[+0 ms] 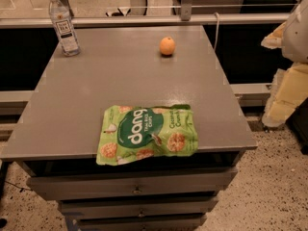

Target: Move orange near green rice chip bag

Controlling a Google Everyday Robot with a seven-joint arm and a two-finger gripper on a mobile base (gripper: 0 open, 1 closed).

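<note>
Nothing of the job is done yet, as far as I can see. The orange point(167, 45) sits alone toward the far edge of the table point(86, 85), and the bag point(147, 134) lies flat at the near edge, label up. They are well apart, with bare tabletop between them.

The gripper point(287, 97) hangs off the right side of the table, out beyond its edge and over the floor. It touches nothing and holds nothing. It is spread wide open, though only pale, yellowish parts of it show at the margin.

From the gripper, the orange lies well away, across to the left and farther back. The bag is also to its left, but closer to the front, and a bit nearer to it than the fruit is. A water bottle point(63, 24) stands upright in the far left corner, the thing farthest from the gripper and clear of any likely path.

So I'd say everything is left to do: reach in over the table, take the orange, and bring it forward to set it beside the bag.
</note>
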